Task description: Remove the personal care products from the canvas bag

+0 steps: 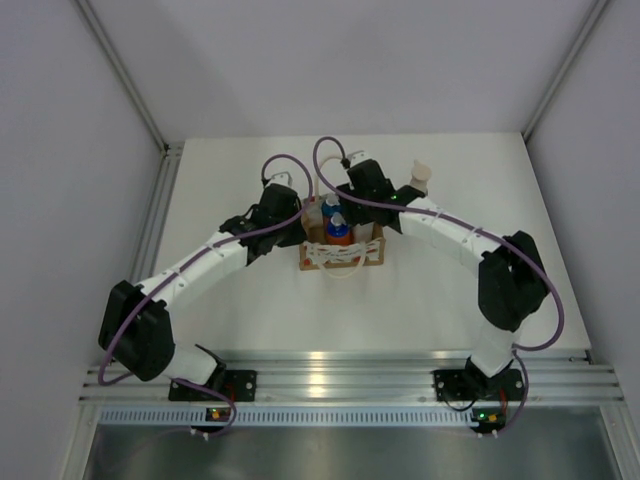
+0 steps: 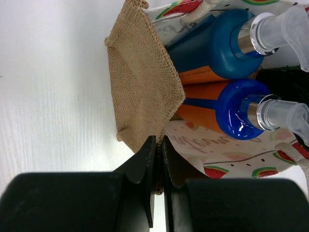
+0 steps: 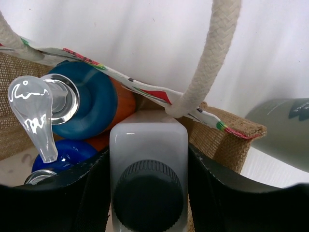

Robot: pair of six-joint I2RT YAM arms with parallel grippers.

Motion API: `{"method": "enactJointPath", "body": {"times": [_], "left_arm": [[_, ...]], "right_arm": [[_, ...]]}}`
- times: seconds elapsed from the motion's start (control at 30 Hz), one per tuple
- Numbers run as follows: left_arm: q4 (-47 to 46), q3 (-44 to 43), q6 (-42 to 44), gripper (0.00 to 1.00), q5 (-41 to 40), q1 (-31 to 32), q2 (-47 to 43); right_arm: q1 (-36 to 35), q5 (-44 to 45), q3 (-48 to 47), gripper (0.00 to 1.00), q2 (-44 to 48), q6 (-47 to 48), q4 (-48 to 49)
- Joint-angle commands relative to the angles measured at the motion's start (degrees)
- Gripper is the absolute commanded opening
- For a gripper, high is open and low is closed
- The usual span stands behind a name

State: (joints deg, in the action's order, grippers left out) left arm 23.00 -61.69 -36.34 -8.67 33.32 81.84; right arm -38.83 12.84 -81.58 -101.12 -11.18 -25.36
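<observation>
Right pincer [image 3: 147,166] closing on upright white bottle [image 3: 147,137] (dark cap [image 3: 148,195] up), left pincer [image 2: 158,150] pinching canvas bag [image 2: 140,92] wall

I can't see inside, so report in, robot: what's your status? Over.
Left gripper shut on canvas bag rim. Right gripper closing on white bottle, inside bag. Grey-green bottle out; two blue-topped pump bottles inside. Rope handle close beside white bottle.

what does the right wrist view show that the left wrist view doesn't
Only right wrist: the right claw closing on the white bottle, a rope handle, and the grey-green bottle outside the canvas bag. Only left wrist: the left claw pinching the bag's burlap edge. Both: the blue-topped orange bottles inside the bag.
</observation>
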Motion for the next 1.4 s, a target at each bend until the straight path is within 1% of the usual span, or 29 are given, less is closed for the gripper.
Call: {"method": "enactJointPath", "body": {"times": [0.0, 0.13, 0.23, 0.37, 0.4, 0.43, 0.47, 0.63, 0.73, 0.93, 1.13, 1.37], "left_arm": [[-0.59, 0.96, -0.14, 0.01, -0.91, 0.25, -1.77], [-0.59, 0.96, -0.14, 0.01, -0.83, 0.17, -2.04], [-0.59, 0.96, -0.14, 0.01, -0.65, 0.25, -2.21], [-0.51, 1.05, -0.05, 0.01, -0.47, 0.25, -2.39], [-0.5, 1.05, -0.05, 0.01, -0.47, 0.25, -2.39], [-0.5, 1.13, -0.05, 0.01, -0.47, 0.25, -2.39], [-0.59, 1.05, -0.05, 0.01, -0.47, 0.25, -2.39], [-0.51, 0.96, -0.05, 0.01, -0.21, 0.25, -2.39], [-0.51, 0.78, -0.05, 0.0, -0.12, 0.34, -2.39], [-0.51, 0.7, -0.05, 0.0, -0.3, 0.34, -2.57], [-0.59, 0.96, -0.66, 0.0, -0.91, 0.25, -3.44], [-0.59, 0.96, -1.1, 0.0, -1.35, 0.25, -3.71]], "right_arm": [[0.07, 1.13, -1.39, 0.54, -2.94, -0.33, -2.23], [-0.02, 1.66, -1.12, 0.52, -4.08, -0.42, -1.79], [0.07, 2.54, -0.86, 0.48, -4.61, -0.6, -1.53], [0.07, 2.98, -0.25, 0.46, -4.79, -0.51, -1.27], [-0.02, 3.07, -0.16, 0.43, -4.79, -0.51, -1.27], [0.07, 2.98, -0.07, 0.39, -4.79, -0.51, -1.27], [0.07, 2.89, 0.45, 0.27, -4.61, -0.51, -1.18], [-0.02, 3.42, 1.95, 0.19, -3.12, -0.42, 0.49], [0.07, 3.59, 3.27, 0.01, -2.24, -0.25, 2.24], [-0.11, 2.37, 6.08, 0.0, 1.88, 0.89, 7.61], [-0.28, 4.56, 6.08, 0.0, 6.1, 4.05, 10.68], [-0.28, 4.3, 5.29, 0.0, 8.92, 5.73, 11.12]]}}
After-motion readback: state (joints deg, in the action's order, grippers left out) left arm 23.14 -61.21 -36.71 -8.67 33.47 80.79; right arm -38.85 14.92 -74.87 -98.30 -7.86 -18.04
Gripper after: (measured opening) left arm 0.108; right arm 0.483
